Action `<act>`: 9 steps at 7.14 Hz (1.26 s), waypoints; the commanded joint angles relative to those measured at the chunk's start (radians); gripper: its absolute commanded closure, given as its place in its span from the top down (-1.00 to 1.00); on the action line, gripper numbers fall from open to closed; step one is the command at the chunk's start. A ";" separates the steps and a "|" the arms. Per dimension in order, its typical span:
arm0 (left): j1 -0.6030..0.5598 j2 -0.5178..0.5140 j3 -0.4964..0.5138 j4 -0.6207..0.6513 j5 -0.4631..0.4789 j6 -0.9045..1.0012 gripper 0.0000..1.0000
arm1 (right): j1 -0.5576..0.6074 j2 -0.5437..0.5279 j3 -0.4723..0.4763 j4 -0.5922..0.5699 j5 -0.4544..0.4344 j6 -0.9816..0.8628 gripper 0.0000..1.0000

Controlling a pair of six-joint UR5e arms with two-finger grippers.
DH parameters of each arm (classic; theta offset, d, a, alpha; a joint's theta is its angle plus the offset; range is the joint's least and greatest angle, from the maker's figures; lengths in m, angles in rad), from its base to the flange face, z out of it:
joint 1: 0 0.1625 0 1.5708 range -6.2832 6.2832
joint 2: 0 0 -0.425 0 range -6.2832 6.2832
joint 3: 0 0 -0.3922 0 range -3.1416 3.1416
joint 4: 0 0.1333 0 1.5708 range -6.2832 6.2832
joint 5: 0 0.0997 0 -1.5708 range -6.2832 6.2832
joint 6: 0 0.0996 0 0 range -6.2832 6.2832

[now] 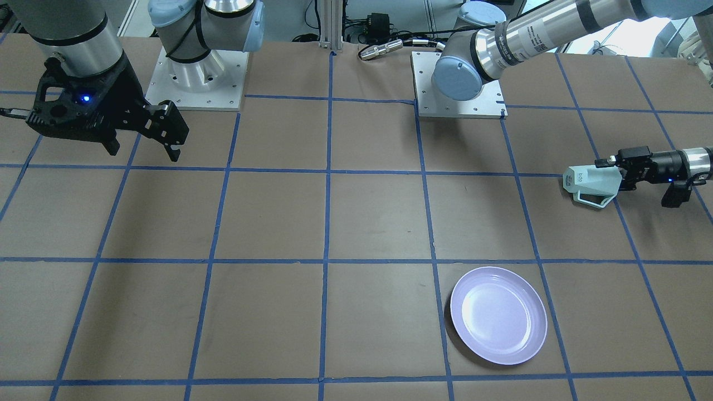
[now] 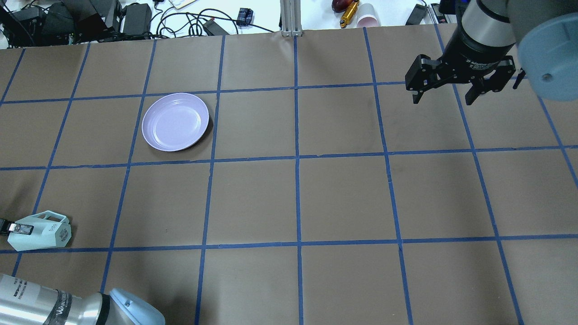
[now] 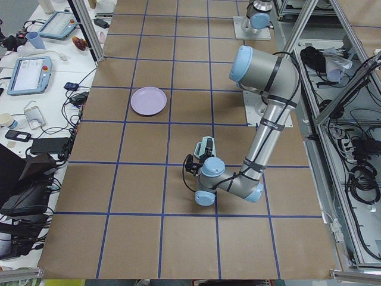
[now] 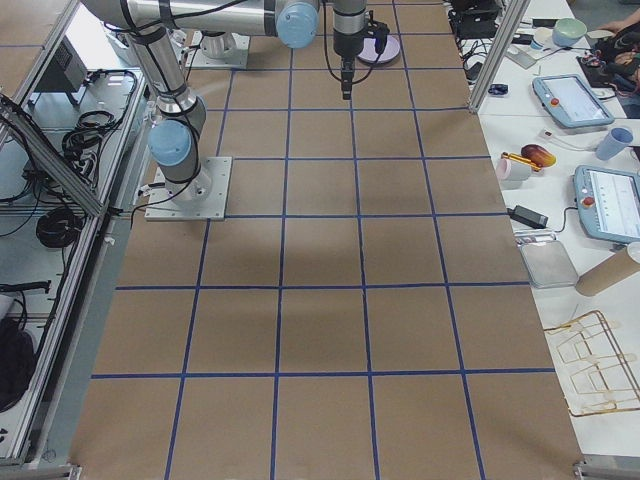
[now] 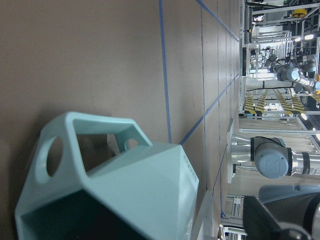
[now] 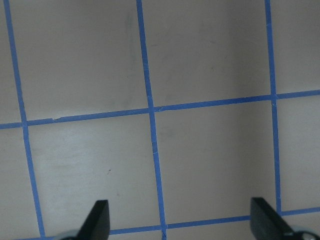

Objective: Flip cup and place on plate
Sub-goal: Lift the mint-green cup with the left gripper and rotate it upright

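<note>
The pale mint-green cup (image 1: pixel 591 182) lies sideways at the table's left side, its base pointing toward the table's middle and its handle toward the far edge. My left gripper (image 1: pixel 613 175) is closing on the cup's rim end, reaching in level from the edge. The cup also shows in the overhead view (image 2: pixel 43 231) and fills the left wrist view (image 5: pixel 135 190). I cannot tell whether it touches the table. The lavender plate (image 1: pixel 498 314) lies empty, one grid square farther from the robot (image 2: pixel 175 121). My right gripper (image 2: pixel 442 100) hangs open and empty over the far right of the table (image 1: pixel 145 153).
Blue tape lines divide the brown table into squares. The two arm bases (image 1: pixel 198 72) (image 1: pixel 459 83) stand on white plates at the robot's edge. Cables and boxes (image 2: pixel 180 18) lie beyond the far edge. Bare table lies between the cup and the plate.
</note>
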 commanded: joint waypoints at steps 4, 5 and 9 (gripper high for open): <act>0.000 0.003 -0.005 -0.003 -0.015 0.003 -1.00 | 0.000 0.001 0.000 0.000 0.002 0.000 1.00; 0.000 0.001 -0.005 -0.003 -0.015 0.004 -1.00 | 0.000 0.001 0.000 0.000 0.000 0.000 1.00; 0.000 0.021 -0.006 -0.008 -0.044 -0.013 -1.00 | 0.000 0.001 0.000 0.000 0.002 0.000 1.00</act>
